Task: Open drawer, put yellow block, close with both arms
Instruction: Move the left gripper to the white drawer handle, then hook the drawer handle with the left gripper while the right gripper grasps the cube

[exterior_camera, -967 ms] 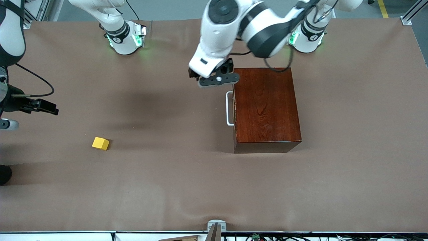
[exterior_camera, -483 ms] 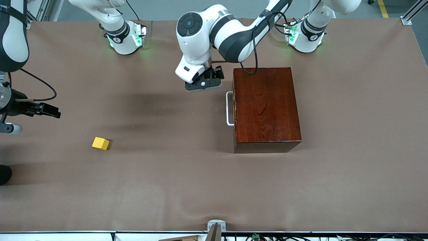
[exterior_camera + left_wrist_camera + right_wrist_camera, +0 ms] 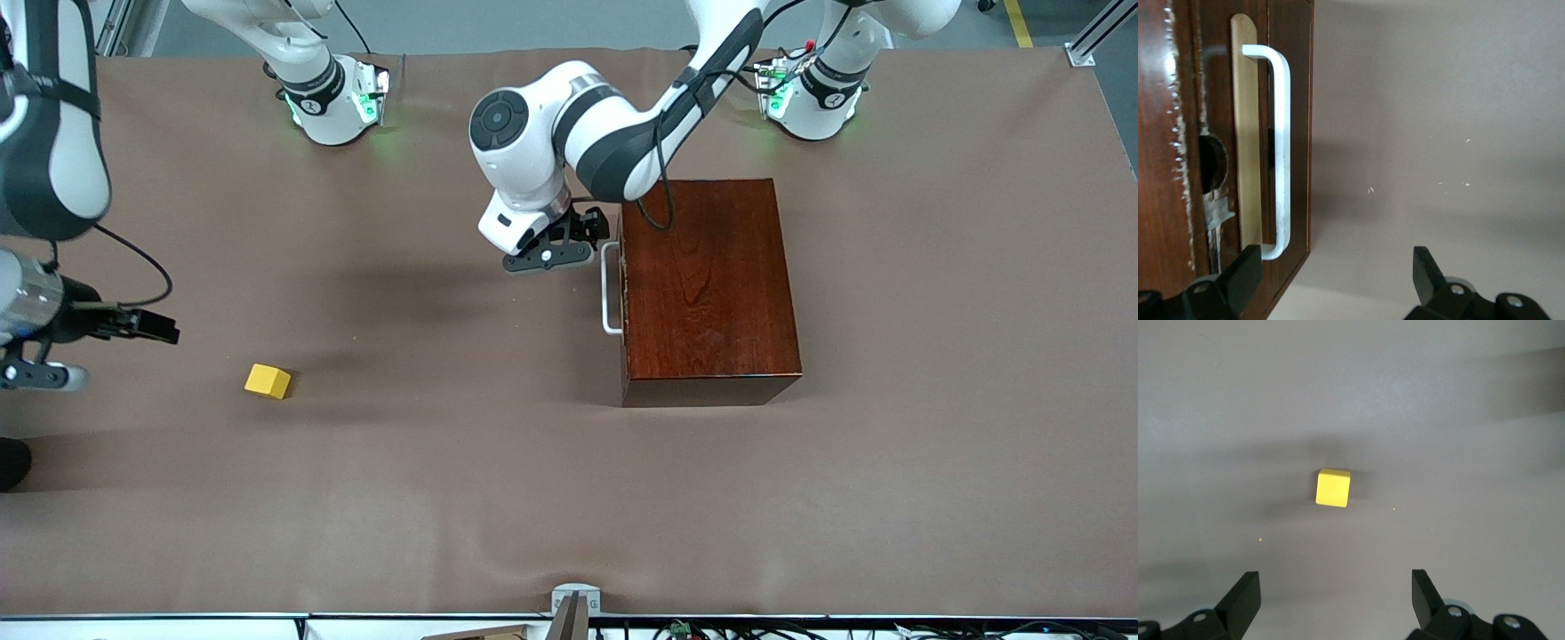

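The left gripper has its jaws apart with nothing between them, well above the tabletop just beside the upper end of the white handle. In the front view, the handle's nearest end sits at about three o'clock from the jaws, and the bar then runs on toward six o'clock, along the drawer front, its long axis lying up and down that view. In the left wrist view one finger is level with the handle's end and the other stands well out over bare tabletop, so the bar is not yet between them; my reading is that the coming move needs a short slide along the bar and inward to straddle it. The drawer is shut in its wooden box.

The right gripper hangs at the right arm's end of the tabletop, jaws likewise spread and empty. The yellow block lies on the tabletop at roughly four o'clock from it, near but apart. The right arm is plainly the nearer one to the block, the left arm the nearer to the handle.
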